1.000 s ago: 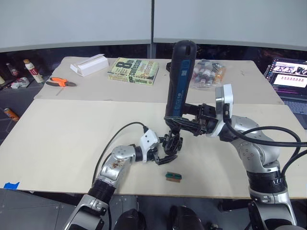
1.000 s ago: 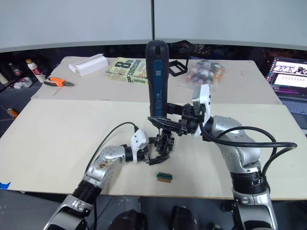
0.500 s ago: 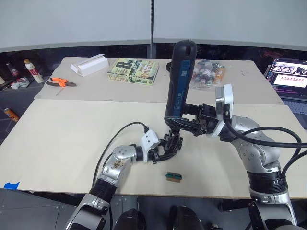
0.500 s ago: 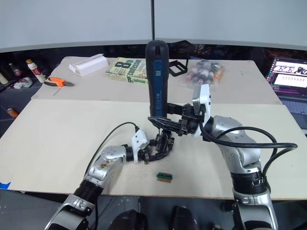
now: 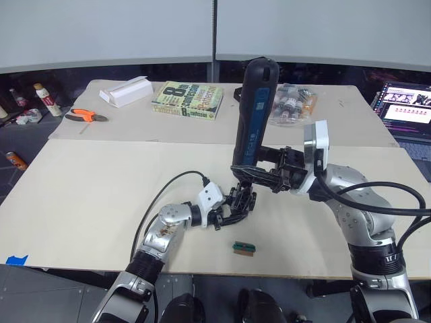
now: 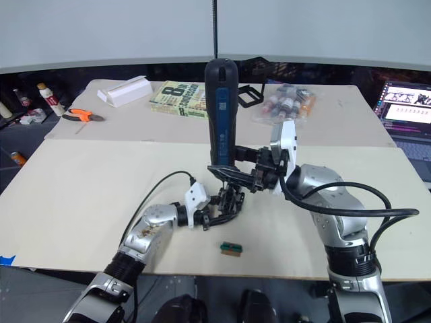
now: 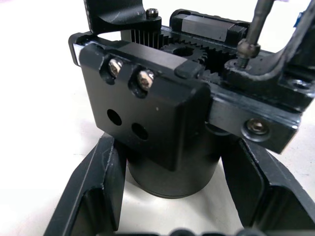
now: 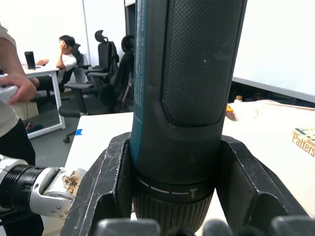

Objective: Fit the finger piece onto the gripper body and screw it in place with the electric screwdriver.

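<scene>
A small green-and-brown block (image 5: 244, 248) lies on the light table (image 5: 87, 195) near its front edge, apart from both arms. Just behind it, the left gripper (image 5: 225, 217) rests low on the table with its two black fingers (image 7: 101, 189) closed against the round base of the gripper body (image 5: 241, 200), one finger on each side. The gripper body stands on the table at mid-width, between the two arms. In the left wrist view its boxy black linkage block (image 7: 147, 103) carries two seated screws and two empty holes, with gear teeth exposed behind it. The thin metal bit (image 7: 253, 24) of the electric screwdriver (image 5: 252, 114) meets a screw head on top of the gripper body at its far side. The finger piece cannot be told apart from the black parts of the assembly. The right gripper (image 5: 264, 176) reaches in from the right and clamps the electric screwdriver near its lower collar; the right wrist view shows its fingers (image 8: 106, 182) pressed on both sides of the dark barrel. The electric screwdriver stands nearly upright, its top tilted slightly toward the far side. On the far panel lie a white box (image 5: 125, 91), a book (image 5: 188, 99), orange-handled pliers (image 5: 85, 116) and a bag of small bottles (image 5: 293, 102). A laptop (image 5: 405, 101) sits at the far right.
</scene>
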You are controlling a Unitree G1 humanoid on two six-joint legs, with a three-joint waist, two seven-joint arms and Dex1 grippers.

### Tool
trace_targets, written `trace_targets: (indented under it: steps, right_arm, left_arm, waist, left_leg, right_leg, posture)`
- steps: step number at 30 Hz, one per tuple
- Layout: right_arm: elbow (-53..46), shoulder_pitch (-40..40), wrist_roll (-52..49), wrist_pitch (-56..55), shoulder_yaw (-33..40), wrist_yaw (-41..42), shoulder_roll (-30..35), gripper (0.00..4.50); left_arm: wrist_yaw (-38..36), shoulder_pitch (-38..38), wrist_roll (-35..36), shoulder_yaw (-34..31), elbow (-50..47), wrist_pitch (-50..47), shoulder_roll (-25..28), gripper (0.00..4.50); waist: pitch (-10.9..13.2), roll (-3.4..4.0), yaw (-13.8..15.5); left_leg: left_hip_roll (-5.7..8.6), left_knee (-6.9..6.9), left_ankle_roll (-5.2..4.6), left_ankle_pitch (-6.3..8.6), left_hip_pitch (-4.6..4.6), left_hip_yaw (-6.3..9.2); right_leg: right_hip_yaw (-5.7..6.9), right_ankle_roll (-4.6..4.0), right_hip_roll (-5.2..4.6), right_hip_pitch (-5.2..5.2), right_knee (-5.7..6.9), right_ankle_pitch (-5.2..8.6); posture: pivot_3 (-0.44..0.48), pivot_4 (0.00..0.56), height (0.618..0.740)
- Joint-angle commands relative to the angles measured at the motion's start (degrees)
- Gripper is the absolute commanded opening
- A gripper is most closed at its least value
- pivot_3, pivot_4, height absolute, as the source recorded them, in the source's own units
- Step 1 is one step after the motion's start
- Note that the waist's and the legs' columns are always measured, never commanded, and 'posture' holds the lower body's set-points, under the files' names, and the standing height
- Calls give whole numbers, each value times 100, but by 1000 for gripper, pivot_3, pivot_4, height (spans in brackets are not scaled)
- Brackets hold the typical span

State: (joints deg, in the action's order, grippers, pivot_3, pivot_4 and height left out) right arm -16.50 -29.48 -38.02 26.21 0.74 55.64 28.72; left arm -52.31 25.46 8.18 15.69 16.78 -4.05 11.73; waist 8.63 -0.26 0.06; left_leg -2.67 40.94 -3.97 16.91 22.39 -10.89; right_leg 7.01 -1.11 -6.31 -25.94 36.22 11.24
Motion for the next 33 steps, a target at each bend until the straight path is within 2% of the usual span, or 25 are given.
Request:
trace_targets:
  steps: [1, 20, 33]
  right_arm:
    - [-75, 61, 106, 48, -88, 11, 107, 1931]
    - [199, 216, 457, 434, -549, -418, 191, 1931]
    - [257, 331, 561, 375, -746, -587, 185, 1931]
  left_arm:
    - [-79, 52, 4, 58, -26, -75, -25, 2300]
    - [-123, 61, 31, 11, -72, -197, 5, 2300]
    - [-111, -5, 49, 1, -170, -230, 49, 2300]
  waist:
    - [0, 0, -1]
    - [-7, -2, -10]
    - [-37, -24, -24]
  left_leg:
    - [0, 0, 0, 0, -1, 0]
    - [-5, -8, -7, 7, -56, 12]
    - [-7, -14, -9, 9, -67, 15]
  right_leg:
    - [0, 0, 0, 1, 0, 0]
    - [7, 1, -2, 67, -15, 2]
    - [7, 0, -9, 76, -16, 3]
  posture:
    - [0, 150, 740]
    - [0, 150, 740]
    - [0, 150, 740]
